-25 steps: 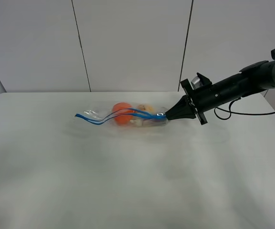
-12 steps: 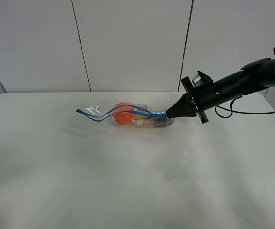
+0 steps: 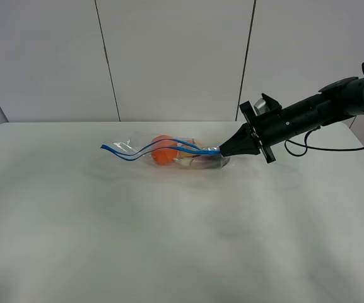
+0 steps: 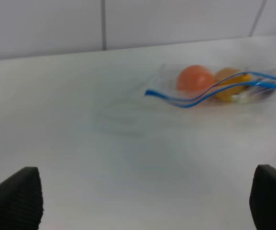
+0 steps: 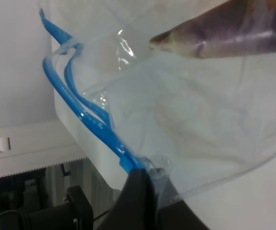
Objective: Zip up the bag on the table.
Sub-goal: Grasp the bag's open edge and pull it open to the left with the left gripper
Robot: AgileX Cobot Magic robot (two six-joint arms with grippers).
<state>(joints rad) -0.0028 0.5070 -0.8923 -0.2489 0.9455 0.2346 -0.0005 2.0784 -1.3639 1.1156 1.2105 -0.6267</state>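
While outstretched, right claw (image 3: 221,151) on bag (image 3: 169,157)

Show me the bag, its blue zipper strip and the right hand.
bag (image 3: 182,159): exterior high view, clear plastic over the fruit.
blue zipper strip (image 4: 187,105): left wrist view, its curved middle.
right hand (image 3: 221,151): exterior high view, closed tips on strip end.

Right claw (image 3: 221,151) pinched closed, arm (image 3: 308,113) outstretched; left claw (image 4: 142,199) spread wide.

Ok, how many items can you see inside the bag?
3: an orange farthest from the right tool, a yellow fruit beside it, a purple eggplant nearest the tool. More may be hidden in the bag.
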